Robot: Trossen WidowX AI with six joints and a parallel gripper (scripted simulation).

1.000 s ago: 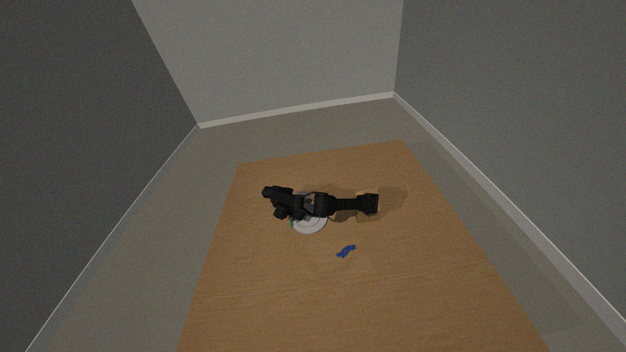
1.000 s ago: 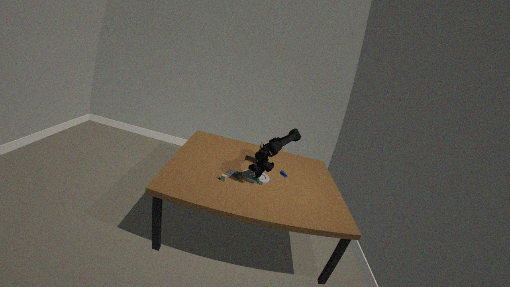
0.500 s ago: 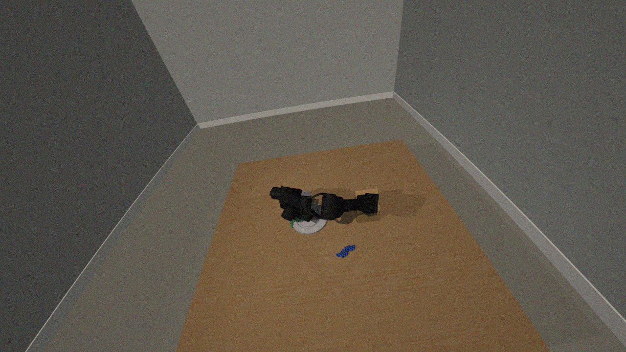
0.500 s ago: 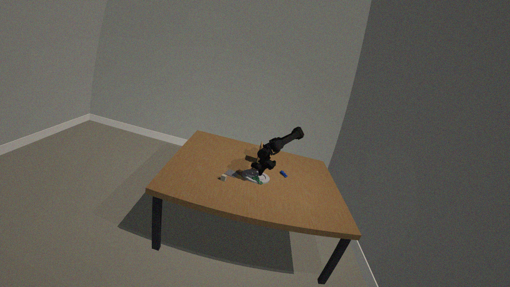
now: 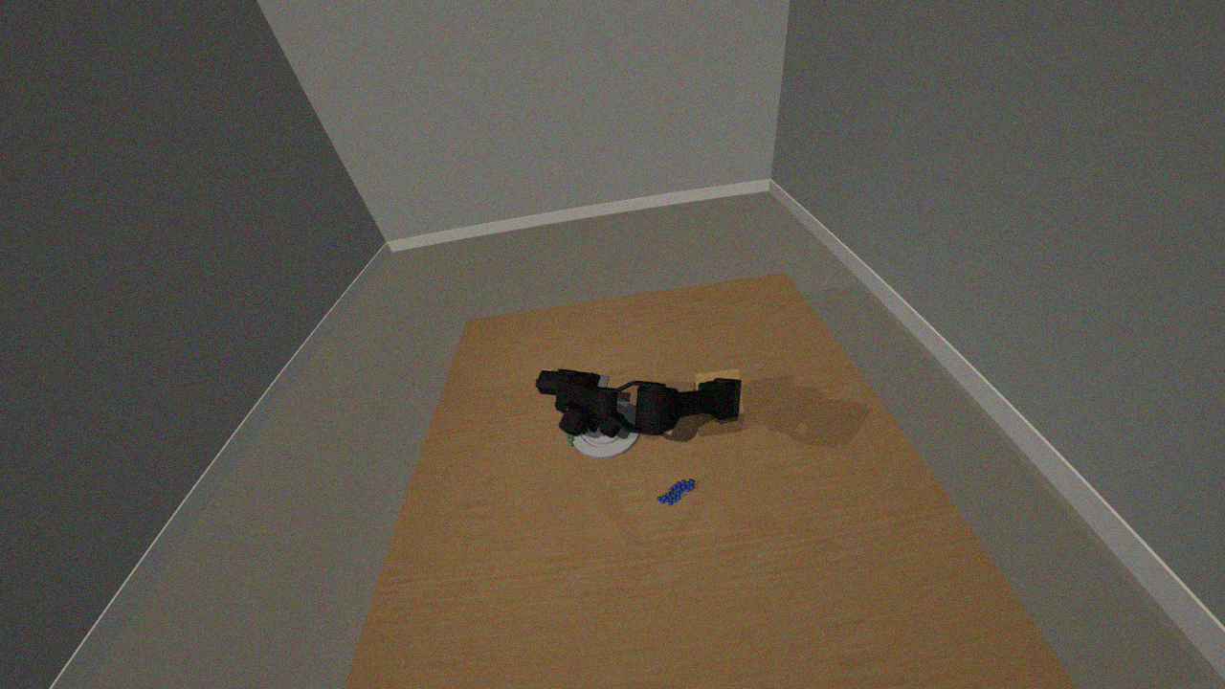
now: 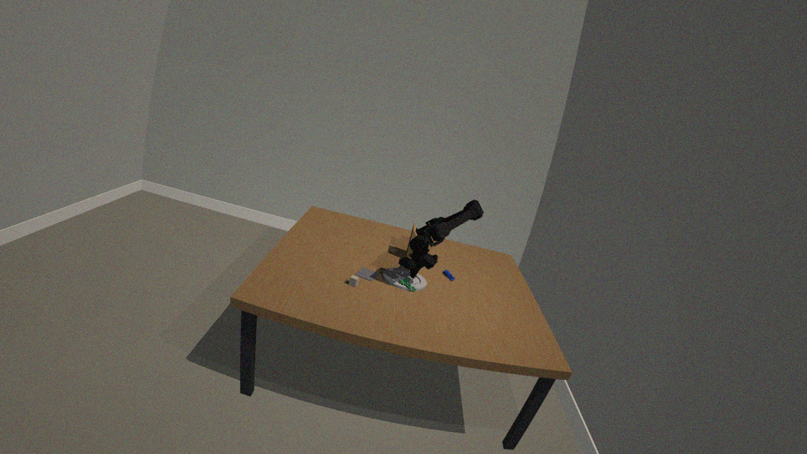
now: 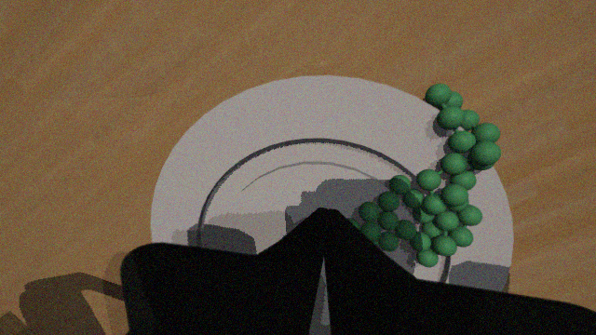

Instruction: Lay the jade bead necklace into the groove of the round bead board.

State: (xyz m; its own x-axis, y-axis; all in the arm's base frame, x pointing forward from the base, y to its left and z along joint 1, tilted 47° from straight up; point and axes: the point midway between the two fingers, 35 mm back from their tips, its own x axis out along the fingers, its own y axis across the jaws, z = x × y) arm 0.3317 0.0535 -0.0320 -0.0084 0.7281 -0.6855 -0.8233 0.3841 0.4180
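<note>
The jade bead necklace [image 5: 570, 441] [image 6: 407, 285] [image 7: 454, 194] lies bunched over the right part of the pale round bead board [image 5: 608, 449] [image 6: 422, 282] [image 7: 279, 107] in the wrist view. Its upper end reaches over the board's rim, and its lower beads cross the dark ring line of the groove. The groove's upper left part shows no beads. My gripper [image 6: 413, 274] [image 7: 326, 218] is shut, its black fingertips together above the middle of the board, just left of the beads. No bead shows between the tips. The fingers hide the lower part of the board and perhaps some beads.
A blue bead strand [image 5: 677, 492] [image 6: 448, 275] lies on the table to one side of the board. A small pale block [image 6: 354, 280] and a flat grey piece [image 6: 365, 274] are on the other side. A thin tan panel [image 6: 412, 238] stands behind, near the arm.
</note>
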